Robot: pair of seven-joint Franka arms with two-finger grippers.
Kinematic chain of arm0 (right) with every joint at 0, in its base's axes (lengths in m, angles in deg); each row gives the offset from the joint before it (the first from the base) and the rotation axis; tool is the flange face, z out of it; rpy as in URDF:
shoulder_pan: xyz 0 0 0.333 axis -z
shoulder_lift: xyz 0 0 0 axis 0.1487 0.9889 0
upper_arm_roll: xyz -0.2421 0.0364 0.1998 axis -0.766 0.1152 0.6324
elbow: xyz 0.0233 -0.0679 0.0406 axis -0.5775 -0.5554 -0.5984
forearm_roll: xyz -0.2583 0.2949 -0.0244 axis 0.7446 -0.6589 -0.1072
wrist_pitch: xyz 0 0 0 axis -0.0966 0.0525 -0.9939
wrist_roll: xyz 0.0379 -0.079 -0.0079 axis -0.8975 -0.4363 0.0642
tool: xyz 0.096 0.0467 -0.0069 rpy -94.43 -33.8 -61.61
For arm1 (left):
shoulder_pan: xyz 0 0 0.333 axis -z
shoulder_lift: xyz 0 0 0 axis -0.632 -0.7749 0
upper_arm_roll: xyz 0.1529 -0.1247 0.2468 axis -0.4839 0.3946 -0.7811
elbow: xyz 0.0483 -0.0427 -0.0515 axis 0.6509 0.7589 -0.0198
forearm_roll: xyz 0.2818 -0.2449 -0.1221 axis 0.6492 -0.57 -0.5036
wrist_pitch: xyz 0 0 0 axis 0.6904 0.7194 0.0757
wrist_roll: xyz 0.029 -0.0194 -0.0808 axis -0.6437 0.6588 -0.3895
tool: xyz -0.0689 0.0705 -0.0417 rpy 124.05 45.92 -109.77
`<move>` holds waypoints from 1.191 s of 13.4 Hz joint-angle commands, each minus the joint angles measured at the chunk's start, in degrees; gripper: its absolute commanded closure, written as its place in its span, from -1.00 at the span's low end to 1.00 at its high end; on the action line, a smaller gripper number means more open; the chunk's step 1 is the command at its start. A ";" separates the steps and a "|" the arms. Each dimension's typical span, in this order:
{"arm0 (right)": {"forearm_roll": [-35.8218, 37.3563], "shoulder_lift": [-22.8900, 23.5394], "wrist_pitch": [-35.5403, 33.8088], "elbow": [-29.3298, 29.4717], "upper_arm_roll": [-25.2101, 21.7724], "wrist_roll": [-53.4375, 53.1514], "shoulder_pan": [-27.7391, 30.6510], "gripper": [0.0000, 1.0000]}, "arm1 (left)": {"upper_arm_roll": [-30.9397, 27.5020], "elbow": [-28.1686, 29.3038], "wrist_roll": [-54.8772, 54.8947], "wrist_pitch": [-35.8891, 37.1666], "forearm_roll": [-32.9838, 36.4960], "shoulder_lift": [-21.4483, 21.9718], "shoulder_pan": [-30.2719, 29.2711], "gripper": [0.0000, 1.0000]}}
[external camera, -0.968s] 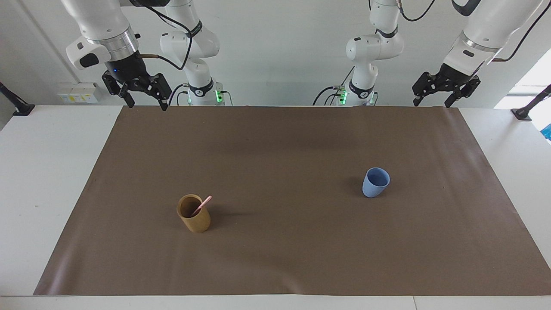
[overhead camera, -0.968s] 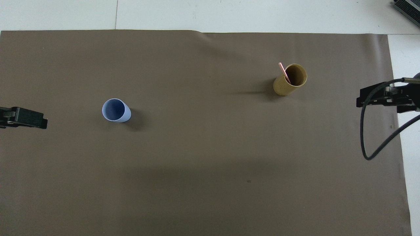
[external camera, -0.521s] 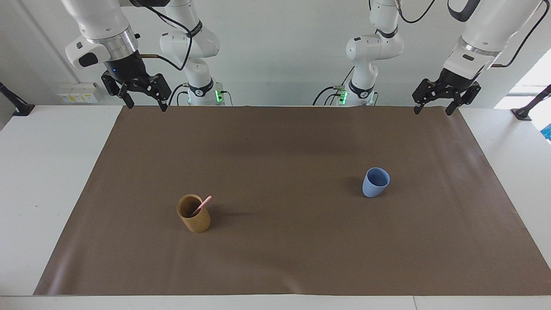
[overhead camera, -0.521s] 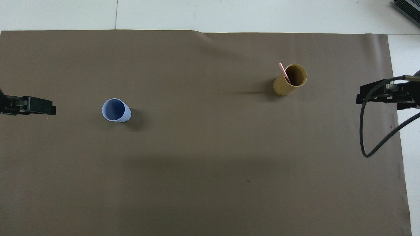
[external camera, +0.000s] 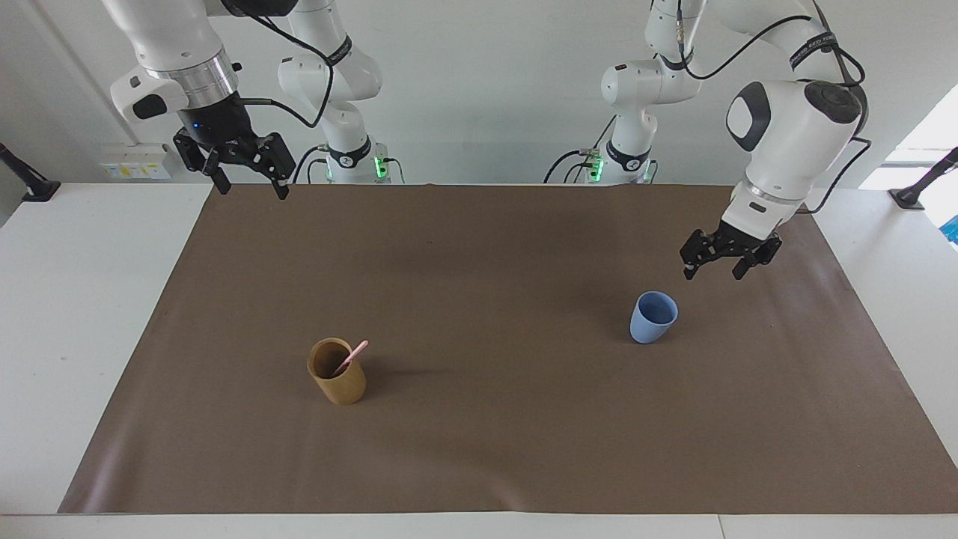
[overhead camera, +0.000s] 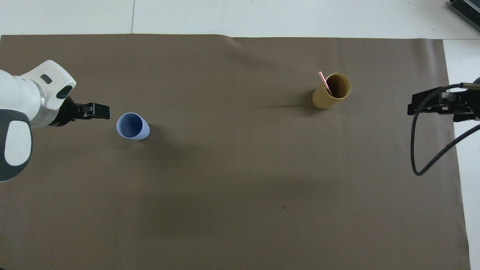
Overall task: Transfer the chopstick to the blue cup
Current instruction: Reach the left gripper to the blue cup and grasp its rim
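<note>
Chopstick (external camera: 353, 355): light, stiff, slippery; leans in tan cup (external camera: 337, 382)
Hold: exposed top end
Left claw (external camera: 717, 263): released, beside blue cup (external camera: 653, 317)
Right claw (external camera: 247, 169): released, waiting

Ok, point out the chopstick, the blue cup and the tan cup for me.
chopstick (external camera: 358, 349), facing view, on the pink end sticking out above the rim.
blue cup (external camera: 650, 323), facing view, on its outer wall.
tan cup (external camera: 342, 389), facing view, on its outer wall below the rim.
</note>
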State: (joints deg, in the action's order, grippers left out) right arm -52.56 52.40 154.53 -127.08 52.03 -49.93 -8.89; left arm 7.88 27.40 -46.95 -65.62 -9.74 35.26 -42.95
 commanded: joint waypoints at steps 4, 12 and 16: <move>-0.86 -0.04 0.54 -0.41 0.31 0.90 0.78 -1.00 | -0.82 7.76 -3.19 -11.72 -0.56 -4.71 4.26 -1.00; -0.86 -0.04 0.54 -0.41 0.31 0.90 0.78 -1.00 | -0.82 10.60 -3.28 -15.35 -0.56 -4.53 3.39 -0.30; -0.69 -0.13 0.37 -0.41 0.13 1.25 1.74 -1.00 | -0.90 9.72 -2.83 -14.99 -0.56 -4.79 3.39 1.00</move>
State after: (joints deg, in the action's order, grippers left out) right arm -52.57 52.40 154.53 -127.08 51.96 -49.93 -8.69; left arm 7.28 36.22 -49.91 -80.27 -9.76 29.23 -39.59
